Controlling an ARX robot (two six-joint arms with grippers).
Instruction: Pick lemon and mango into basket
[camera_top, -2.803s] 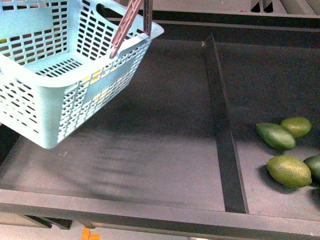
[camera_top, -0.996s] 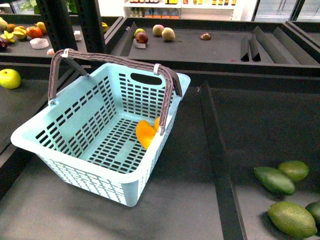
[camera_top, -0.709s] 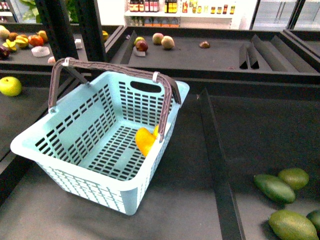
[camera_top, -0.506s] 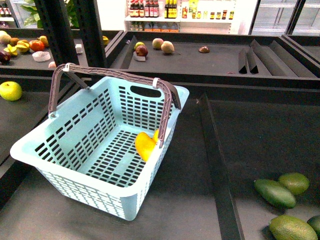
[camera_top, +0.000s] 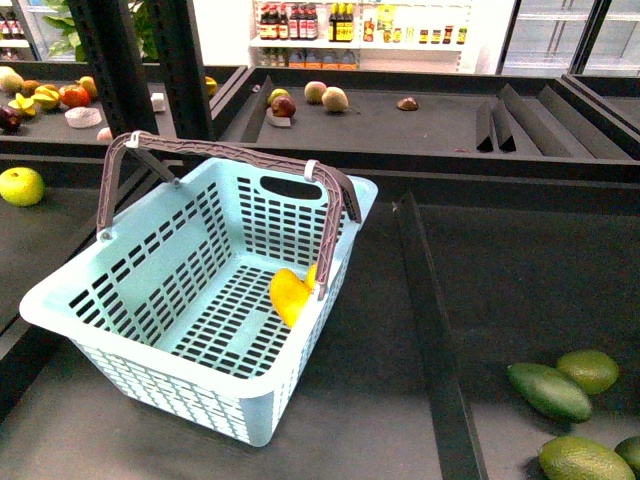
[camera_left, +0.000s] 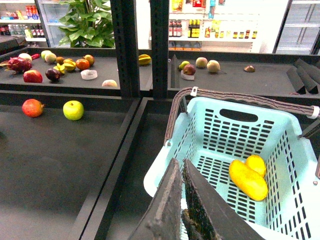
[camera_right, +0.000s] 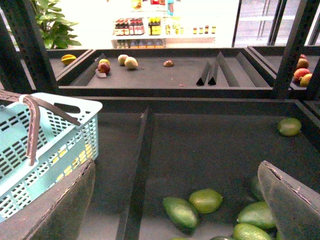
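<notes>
The left gripper (camera_left: 182, 200) is clenched with nothing between its fingers, and the right gripper (camera_right: 175, 200) is spread wide and unloaded. Just beyond the left gripper, the smooth yellow-orange mango (camera_left: 248, 179) lies on the slotted floor of the basket (camera_left: 300, 165), touching a smaller yellow lemon (camera_left: 256, 164). Risk: lowering the left gripper could strike the basket's near rim and tip it, since the basket looks light.

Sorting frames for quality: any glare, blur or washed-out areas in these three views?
Front view: sharp, with the mango and basket clear; only the far shop shelves are bright. Left wrist view: background window washed out, shut left gripper close and soft. Right wrist view: strong overexposure at the back, open right gripper blurred at the edges.
</notes>
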